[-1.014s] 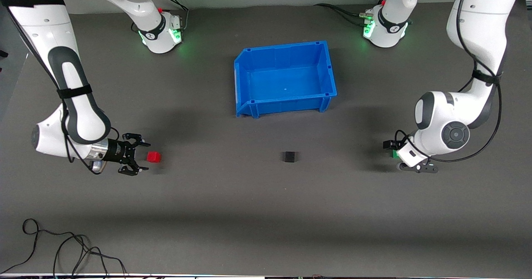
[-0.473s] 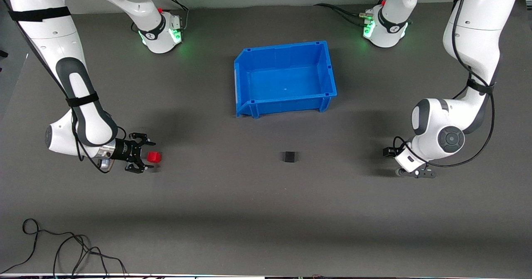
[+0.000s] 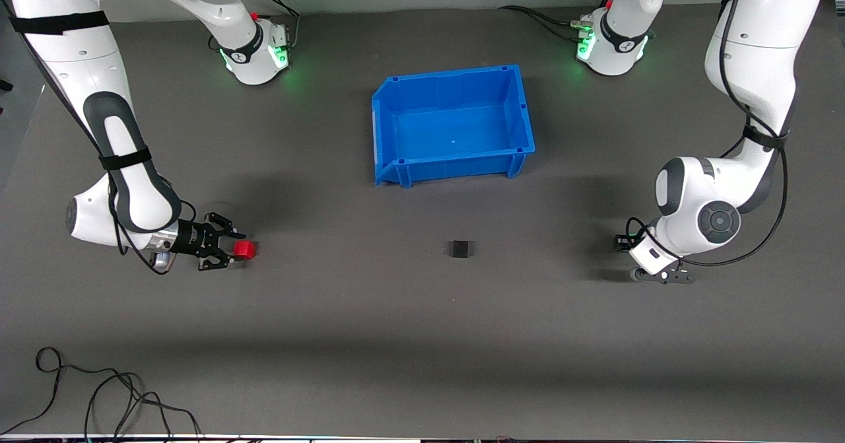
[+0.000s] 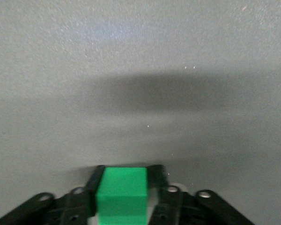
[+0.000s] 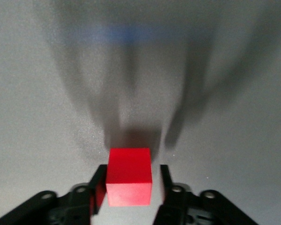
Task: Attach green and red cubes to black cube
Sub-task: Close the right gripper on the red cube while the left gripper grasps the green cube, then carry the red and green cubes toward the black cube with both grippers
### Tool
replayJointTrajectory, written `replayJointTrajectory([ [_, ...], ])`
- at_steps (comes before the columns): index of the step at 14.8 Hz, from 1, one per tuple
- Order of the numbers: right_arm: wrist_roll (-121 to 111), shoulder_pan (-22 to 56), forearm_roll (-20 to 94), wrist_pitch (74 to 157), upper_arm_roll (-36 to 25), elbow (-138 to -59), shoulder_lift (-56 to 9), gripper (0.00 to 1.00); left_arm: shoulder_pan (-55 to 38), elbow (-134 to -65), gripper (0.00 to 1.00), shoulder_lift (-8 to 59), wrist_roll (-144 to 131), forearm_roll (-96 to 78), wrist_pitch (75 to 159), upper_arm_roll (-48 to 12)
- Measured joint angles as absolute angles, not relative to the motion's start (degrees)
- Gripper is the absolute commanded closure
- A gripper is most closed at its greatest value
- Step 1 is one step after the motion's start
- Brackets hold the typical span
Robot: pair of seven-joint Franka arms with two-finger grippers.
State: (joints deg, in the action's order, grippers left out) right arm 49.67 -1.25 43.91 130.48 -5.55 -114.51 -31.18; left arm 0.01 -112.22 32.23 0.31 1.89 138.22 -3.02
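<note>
Right gripper (image 3: 228, 252) is closing around red cube (image 3: 244, 250), left gripper (image 4: 126, 197) clamps green cube (image 4: 122, 190) (black cube (image 3: 460, 249) sits between them).

On my dark worktop (image 3: 422, 337) a blue bin (image 3: 525, 109) sits open-topped; a loose black cable (image 3: 99, 390) curls much nearer the front camera than the bin.

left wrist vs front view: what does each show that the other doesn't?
Only the left wrist view shows the green cube, sitting between the left gripper fingers. Only the front view shows the black cube, the blue bin, and the right gripper at the red cube. Both show the dark table.
</note>
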Motion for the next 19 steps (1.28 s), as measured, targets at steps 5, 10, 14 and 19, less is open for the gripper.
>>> replayJointTrajectory([
  [5,49.50,-1.14,43.94,130.48,-5.49,-114.18,-31.17,0.58,0.87,-110.86,1.00,32.23,-1.70,1.53,138.19,-2.81],
  [10,52.15,0.43,44.37,129.14,-4.81,-111.50,-29.58,0.59,-2.53,-106.08,1.00,32.28,-31.73,1.39,133.45,-3.77],
  [14,59.77,4.86,44.53,128.99,-4.53,-109.53,-28.83,0.61,-6.18,-101.80,1.00,32.51,-49.18,1.26,128.63,-4.04],
  [19,78.86,17.91,45.47,134.58,-4.16,-103.87,-29.74,0.61,-9.06,-101.17,1.00,33.27,-70.64,-5.96,127.57,-5.06],
])
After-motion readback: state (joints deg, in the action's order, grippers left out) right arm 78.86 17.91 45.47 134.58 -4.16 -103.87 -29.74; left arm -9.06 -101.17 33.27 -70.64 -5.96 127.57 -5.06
